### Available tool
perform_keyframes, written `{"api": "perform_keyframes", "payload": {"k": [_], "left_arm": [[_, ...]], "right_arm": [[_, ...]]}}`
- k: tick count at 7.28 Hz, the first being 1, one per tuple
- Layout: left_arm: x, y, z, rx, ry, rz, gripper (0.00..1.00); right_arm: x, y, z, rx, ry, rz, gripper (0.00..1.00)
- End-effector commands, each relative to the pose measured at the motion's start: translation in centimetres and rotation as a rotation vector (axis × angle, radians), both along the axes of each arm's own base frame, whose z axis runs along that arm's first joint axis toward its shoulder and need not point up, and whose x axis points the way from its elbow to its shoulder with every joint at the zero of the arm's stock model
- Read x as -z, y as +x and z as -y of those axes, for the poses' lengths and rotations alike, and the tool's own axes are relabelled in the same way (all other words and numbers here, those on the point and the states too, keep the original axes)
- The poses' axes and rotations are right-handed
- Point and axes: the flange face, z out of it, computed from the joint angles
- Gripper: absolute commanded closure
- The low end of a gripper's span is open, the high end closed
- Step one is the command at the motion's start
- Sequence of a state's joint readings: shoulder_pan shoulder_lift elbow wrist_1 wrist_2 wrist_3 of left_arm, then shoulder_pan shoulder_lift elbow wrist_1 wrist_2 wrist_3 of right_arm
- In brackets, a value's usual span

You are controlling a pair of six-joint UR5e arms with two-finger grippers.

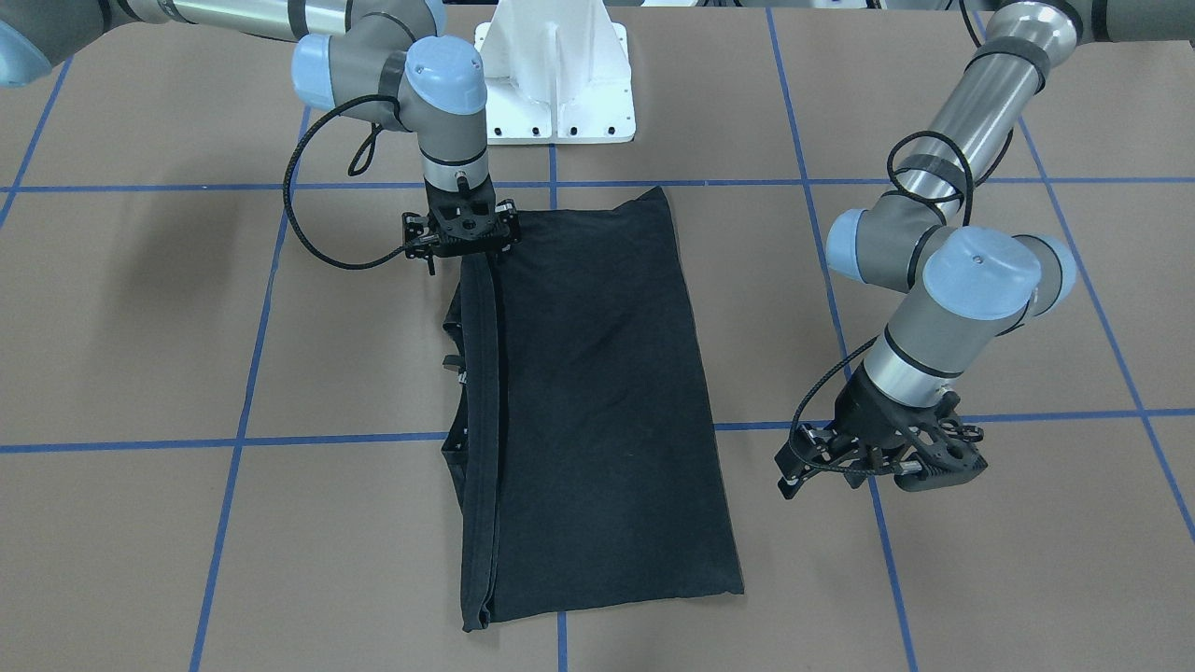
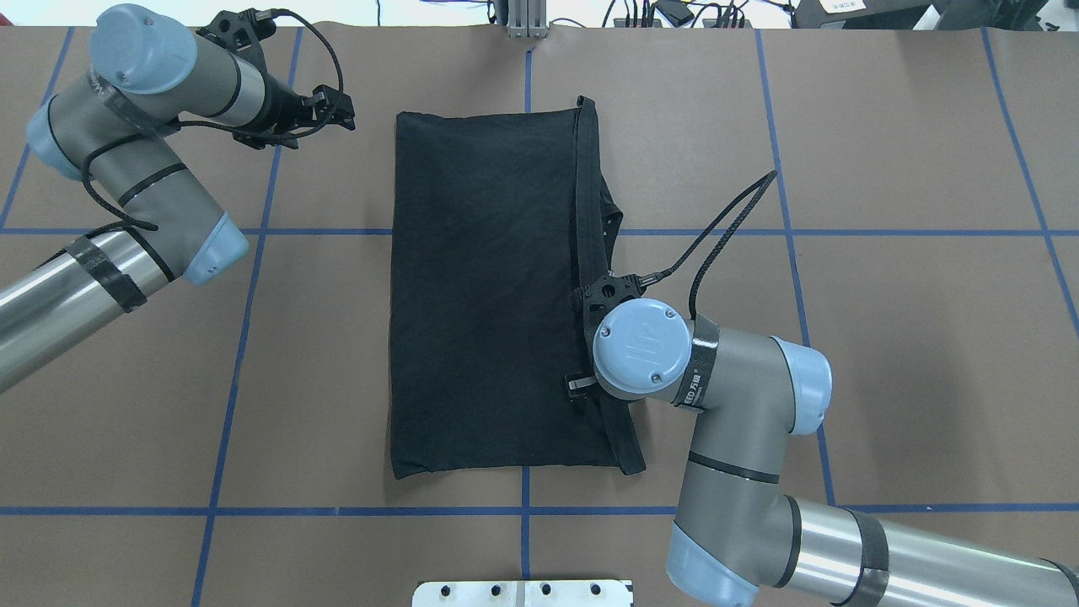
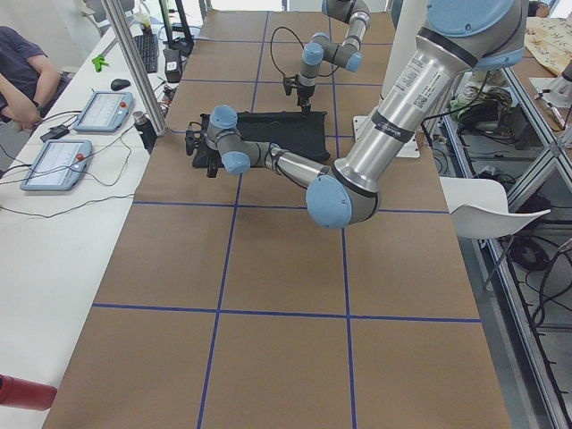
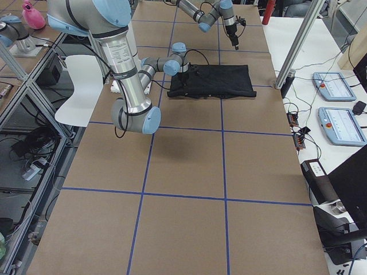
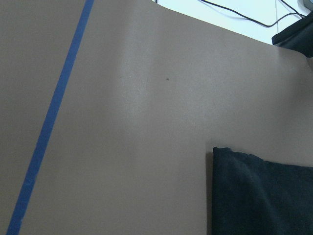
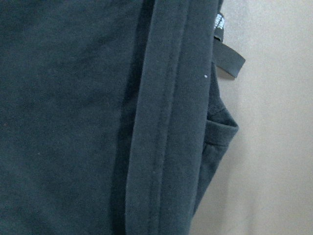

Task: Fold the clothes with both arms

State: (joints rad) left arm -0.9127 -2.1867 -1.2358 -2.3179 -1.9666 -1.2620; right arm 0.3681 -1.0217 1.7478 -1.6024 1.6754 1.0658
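Observation:
The black T-shirt (image 1: 597, 392) lies plain side up on the brown table, folded into a long rectangle (image 2: 489, 287). A hem strip (image 6: 166, 122) runs along its edge on the robot's right, with a sleeve (image 6: 215, 137) poking out beside it. My right gripper (image 1: 464, 233) hangs above that edge near the robot's end (image 2: 603, 295); its fingers are open. My left gripper (image 2: 341, 108) hovers off the shirt's far left corner (image 5: 264, 196), looks open and holds nothing (image 1: 868, 467).
The white pedestal base (image 1: 555, 84) stands at the robot's side of the table. Blue tape lines (image 2: 244, 337) grid the brown surface. A side bench with tablets (image 3: 54, 161) and a seated person (image 3: 18, 71) lies beyond the far edge.

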Motion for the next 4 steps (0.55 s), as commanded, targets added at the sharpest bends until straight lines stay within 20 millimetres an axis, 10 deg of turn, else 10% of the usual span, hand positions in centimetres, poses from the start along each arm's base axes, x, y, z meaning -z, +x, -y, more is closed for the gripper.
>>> {"api": "perform_keyframes", "payload": {"k": [1,4], "left_arm": [[0.05,-0.03,-0.04,0.0,0.001,-0.001,0.0],[-0.07,-0.06,-0.05,0.002,0.0,0.001,0.0]], "right_arm": [[-0.16,-0.41,0.06,0.012,0.006,-0.009,0.0],[-0.37,-0.43,0.26,0.016,0.004,-0.025,0.0]]}}
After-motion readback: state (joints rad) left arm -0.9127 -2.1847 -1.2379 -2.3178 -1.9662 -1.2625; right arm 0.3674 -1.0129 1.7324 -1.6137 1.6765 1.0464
